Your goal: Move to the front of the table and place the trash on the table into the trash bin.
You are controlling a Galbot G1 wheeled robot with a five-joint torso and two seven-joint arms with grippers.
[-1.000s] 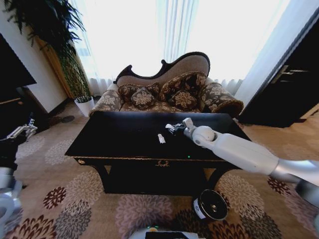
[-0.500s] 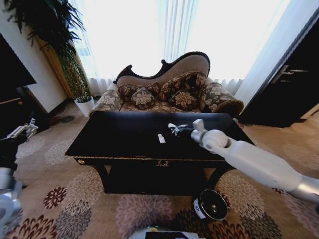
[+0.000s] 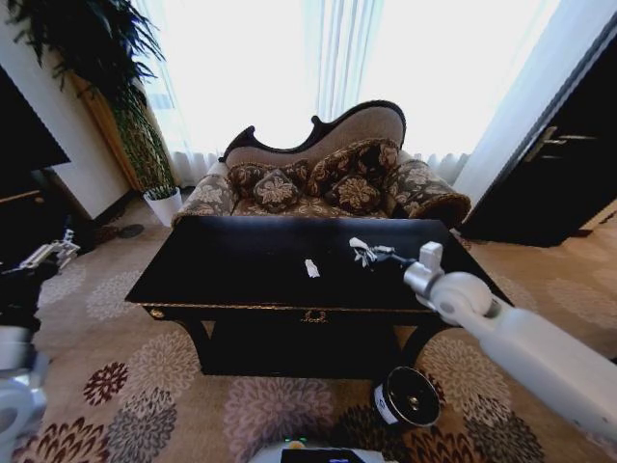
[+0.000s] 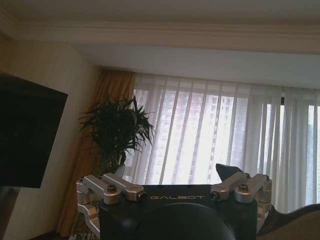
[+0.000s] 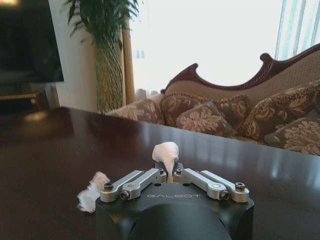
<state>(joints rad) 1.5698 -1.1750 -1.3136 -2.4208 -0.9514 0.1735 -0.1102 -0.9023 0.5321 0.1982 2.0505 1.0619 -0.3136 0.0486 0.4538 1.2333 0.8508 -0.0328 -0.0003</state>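
My right gripper hovers over the right part of the glossy black table, shut on a crumpled white paper wad. In the right wrist view the wad sticks up between the closed fingers of the gripper. A small white scrap lies on the table near its middle, to the left of the gripper; it is the scrap on the dark tabletop. The round dark trash bin stands on the carpet below the table's front right corner. My left gripper is parked open at the far left.
A patterned sofa stands right behind the table. A white plant pot with a tall plant is at the back left, and a dark door at the right. Flowered carpet surrounds the table.
My right arm has drawn back to the right with the paper wad held in its gripper, away from the white scrap. The scrap, bin and left arm have stayed put.
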